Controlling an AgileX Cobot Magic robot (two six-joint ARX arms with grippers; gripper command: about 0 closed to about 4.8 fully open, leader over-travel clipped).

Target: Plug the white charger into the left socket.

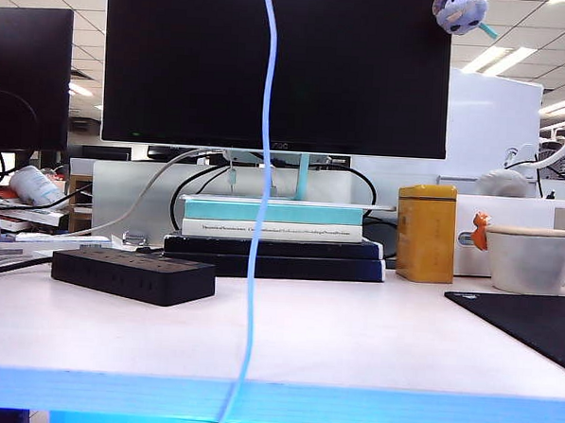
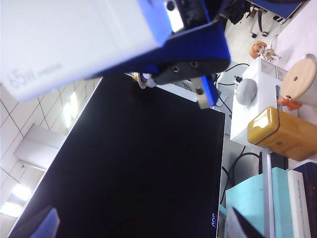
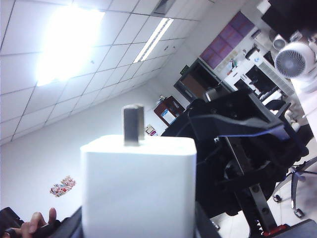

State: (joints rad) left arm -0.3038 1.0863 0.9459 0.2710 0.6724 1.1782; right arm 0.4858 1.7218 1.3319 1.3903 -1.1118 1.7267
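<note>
I had the white charger (image 3: 138,186) clamped in the right gripper (image 3: 136,218), prongs aimed at the ceiling, high above the table and out of the exterior view; only its cable (image 1: 260,201) hung down through that picture. The left wrist view showed the same charger gripped by the right arm's blue jaws, while the left gripper (image 2: 138,225) stood wide and empty, its fingertips just in view, facing the monitor (image 2: 133,163). I judged the pick done, the flip and insertion left. The power strip (image 1: 133,274) sat near the table's left edge, its left socket (image 1: 83,254) uncovered, with bare tabletop in front and books (image 1: 273,255) close behind.
</note>
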